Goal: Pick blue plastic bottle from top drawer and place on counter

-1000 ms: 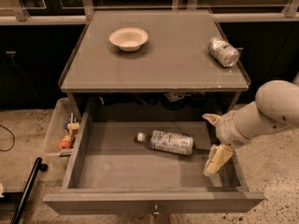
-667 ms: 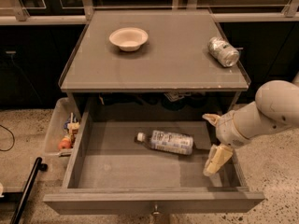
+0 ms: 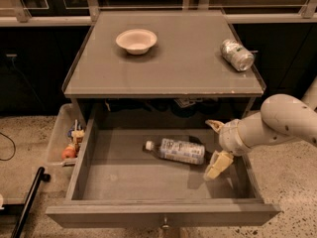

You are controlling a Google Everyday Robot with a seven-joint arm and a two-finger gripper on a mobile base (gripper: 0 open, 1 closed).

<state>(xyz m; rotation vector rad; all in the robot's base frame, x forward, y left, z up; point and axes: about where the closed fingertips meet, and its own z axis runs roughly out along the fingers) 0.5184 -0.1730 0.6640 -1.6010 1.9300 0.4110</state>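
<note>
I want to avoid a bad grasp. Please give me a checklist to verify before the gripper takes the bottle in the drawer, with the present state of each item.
1. Top drawer open wide enough: ok.
2. Blue plastic bottle lying on its side, nothing on it: ok.
3. Gripper inside the drawer, at the bottle's base end, fingers open: ok.
4. Bottle between the fingers: not ok, not yet.
5. Bare counter between bowl and can for placing: ok.
6. Room in front of the counter edge for lifting: ok.
</note>
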